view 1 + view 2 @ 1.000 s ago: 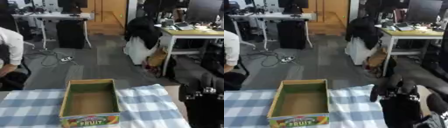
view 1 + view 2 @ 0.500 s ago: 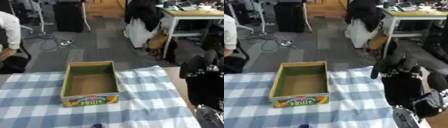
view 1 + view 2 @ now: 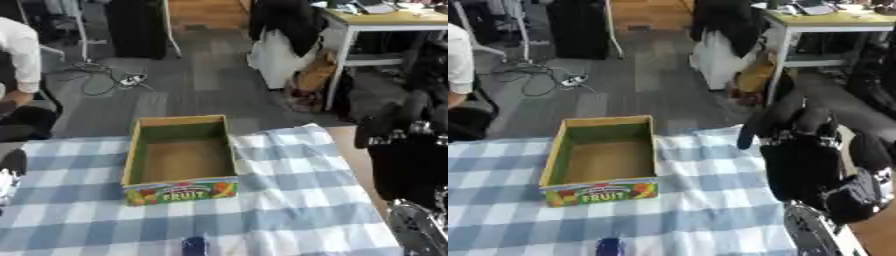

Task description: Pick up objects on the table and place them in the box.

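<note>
Right eye view shows the right hand (image 3: pixel 802 165) raised over the right side of the desk (image 3: pixel 710 210), black, its palm to the camera and its fingers (image 3: pixel 765 122) pointing up and spread, holding nothing. It stands apart from the box (image 3: pixel 601 157), which sits on the checked blue and white cloth (image 3: pixel 702 165) toward the desk's left. The box is open and bare inside, with green walls and the word FRUIT on its near face. A small dark blue object (image 3: pixel 609 246) lies on the cloth at the near edge, well in front of the box; its shape is too blurred to tell. At the left edge of the left eye view a pale bit shows; whether it is the left hand cannot be told.
</note>
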Controlling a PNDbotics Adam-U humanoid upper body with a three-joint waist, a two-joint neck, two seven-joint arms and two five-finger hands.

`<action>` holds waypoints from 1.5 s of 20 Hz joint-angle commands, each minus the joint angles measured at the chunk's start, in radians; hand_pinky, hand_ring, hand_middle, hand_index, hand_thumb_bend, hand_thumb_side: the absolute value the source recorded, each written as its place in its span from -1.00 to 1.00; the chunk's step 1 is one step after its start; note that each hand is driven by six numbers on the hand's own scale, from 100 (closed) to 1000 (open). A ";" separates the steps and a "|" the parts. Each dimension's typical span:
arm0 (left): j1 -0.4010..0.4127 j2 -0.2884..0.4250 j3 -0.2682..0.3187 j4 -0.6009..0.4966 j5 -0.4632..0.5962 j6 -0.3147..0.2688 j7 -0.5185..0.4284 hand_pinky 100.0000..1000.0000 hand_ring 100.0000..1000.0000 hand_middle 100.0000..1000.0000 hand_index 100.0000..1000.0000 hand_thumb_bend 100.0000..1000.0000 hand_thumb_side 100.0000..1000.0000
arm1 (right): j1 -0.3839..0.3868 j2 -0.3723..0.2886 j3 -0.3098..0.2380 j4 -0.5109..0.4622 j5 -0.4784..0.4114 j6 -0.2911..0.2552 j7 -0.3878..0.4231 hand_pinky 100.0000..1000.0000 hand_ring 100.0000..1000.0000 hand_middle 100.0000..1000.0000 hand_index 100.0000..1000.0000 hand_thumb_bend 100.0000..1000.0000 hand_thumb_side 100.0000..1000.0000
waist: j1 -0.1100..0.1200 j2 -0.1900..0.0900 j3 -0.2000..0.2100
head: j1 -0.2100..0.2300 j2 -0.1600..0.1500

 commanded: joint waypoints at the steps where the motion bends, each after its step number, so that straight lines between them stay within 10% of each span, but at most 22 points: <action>1: -0.039 0.055 -0.022 0.040 -0.023 0.000 -0.054 0.58 0.45 0.96 0.64 -1.00 0.64 | -0.003 -0.017 0.002 -0.011 0.006 -0.200 0.218 -0.07 0.18 0.21 0.28 -0.91 0.45 | 0.005 -0.021 -0.002 | 0.009 0.004; 18: -0.197 -0.009 -0.143 0.344 -0.066 -0.012 -0.319 0.67 0.53 1.00 0.73 -1.00 0.89 | 0.008 -0.014 0.034 -0.011 -0.012 -0.202 0.322 -0.06 0.19 0.22 0.30 -0.94 0.49 | 0.008 -0.045 -0.012 | 0.093 0.066; 30: -0.238 -0.074 -0.180 0.467 -0.019 -0.013 -0.494 0.78 0.58 1.00 0.74 -1.00 0.93 | 0.003 -0.011 0.040 -0.011 -0.019 -0.195 0.355 -0.06 0.19 0.23 0.31 -0.97 0.50 | 0.007 -0.046 -0.020 | 0.087 0.055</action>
